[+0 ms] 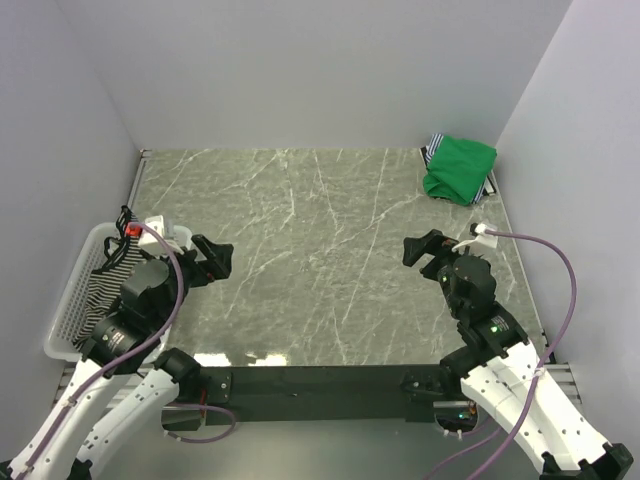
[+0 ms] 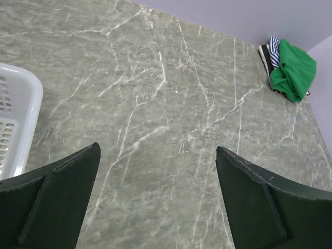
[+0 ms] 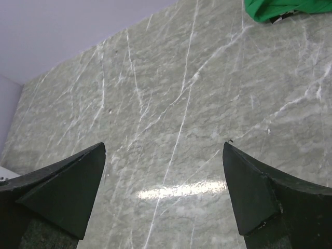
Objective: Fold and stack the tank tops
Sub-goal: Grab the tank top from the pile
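Note:
A folded green tank top (image 1: 460, 168) lies on a folded striped tank top (image 1: 432, 151) at the table's far right corner; both show in the left wrist view, green (image 2: 294, 70) and striped (image 2: 272, 52). The green top's edge shows in the right wrist view (image 3: 280, 8). Another striped top (image 1: 103, 278) lies in the white basket (image 1: 70, 290). My left gripper (image 1: 215, 260) is open and empty above the table at the left. My right gripper (image 1: 425, 250) is open and empty at the right, nearer than the stack.
The white mesh basket stands at the table's left edge, and its rim shows in the left wrist view (image 2: 26, 111). The marbled green-grey table (image 1: 320, 260) is walled at the back and both sides.

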You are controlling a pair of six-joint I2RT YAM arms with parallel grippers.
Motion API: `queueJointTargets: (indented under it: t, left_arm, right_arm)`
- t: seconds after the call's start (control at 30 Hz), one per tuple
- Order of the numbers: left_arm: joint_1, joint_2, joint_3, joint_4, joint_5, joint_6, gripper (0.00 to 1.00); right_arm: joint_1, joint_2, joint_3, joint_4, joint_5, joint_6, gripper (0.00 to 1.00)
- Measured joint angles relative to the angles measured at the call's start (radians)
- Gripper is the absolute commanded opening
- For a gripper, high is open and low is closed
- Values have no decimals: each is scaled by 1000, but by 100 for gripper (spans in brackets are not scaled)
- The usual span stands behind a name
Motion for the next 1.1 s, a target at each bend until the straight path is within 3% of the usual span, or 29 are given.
queueJointTargets:
  t: [0.3,0.5,0.83,1.0,1.1]
  left_arm:
    - [0,55,0,-6,-61,-51,100]
    - [24,278,105,-119,-235,-181,99]
    - [548,580,239,-137,-261,-313,100]
    - [710,788,239,-141,-285,-418,99]
    - [738,878,241,-137,-322,-449,100]
  right_arm:
    - [0,-1,0,-10,-2,0,100]
    - [0,-1,1,-21,-11,0,100]
    - [0,37,1,-23,-65,0,100]
    - [0,30,1,-25,-87,0,100]
    - [0,23,1,-25,-98,-1,100]
